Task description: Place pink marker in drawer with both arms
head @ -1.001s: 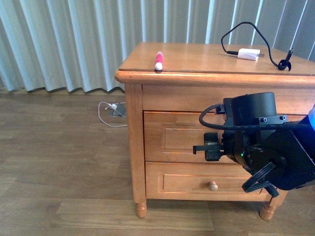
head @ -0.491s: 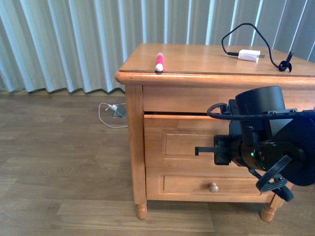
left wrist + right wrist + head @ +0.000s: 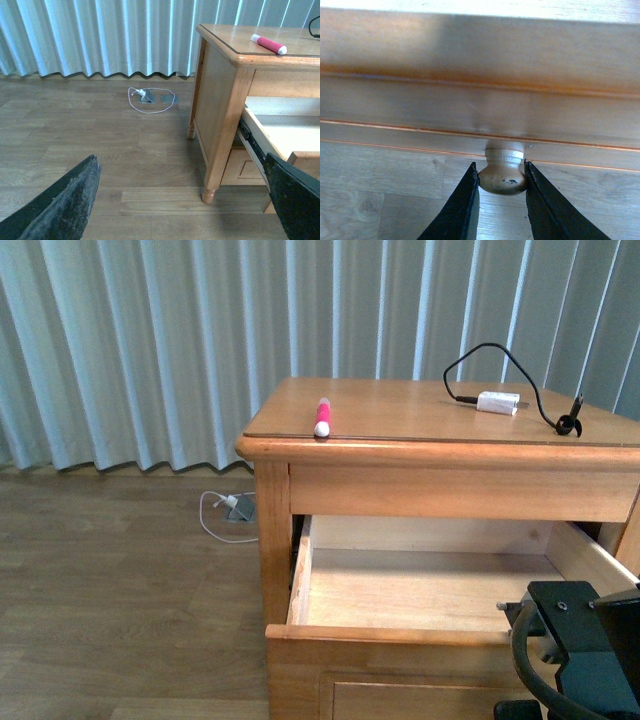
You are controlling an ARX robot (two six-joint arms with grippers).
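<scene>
The pink marker [image 3: 322, 417] lies on the nightstand top near its front left edge; it also shows in the left wrist view [image 3: 268, 43]. The drawer [image 3: 400, 632] stands pulled out, its pale inside bare. My right gripper [image 3: 502, 180] is shut on the drawer knob [image 3: 503, 171], one finger on each side. In the front view only the right arm's black body [image 3: 580, 660] shows at the lower right. My left gripper [image 3: 182, 200] is open and empty over the floor, left of the nightstand, with the open drawer [image 3: 280, 135] beside one finger.
A white charger block [image 3: 497, 402] with a black cable [image 3: 500, 355] lies on the nightstand top at the back right. A white cable and plug [image 3: 225, 510] lie on the wooden floor by the curtain [image 3: 150, 340].
The drawer has gone from shut to pulled far out, with my right gripper on its knob. The front view has shifted up, so the right arm now shows only at the lower right.
</scene>
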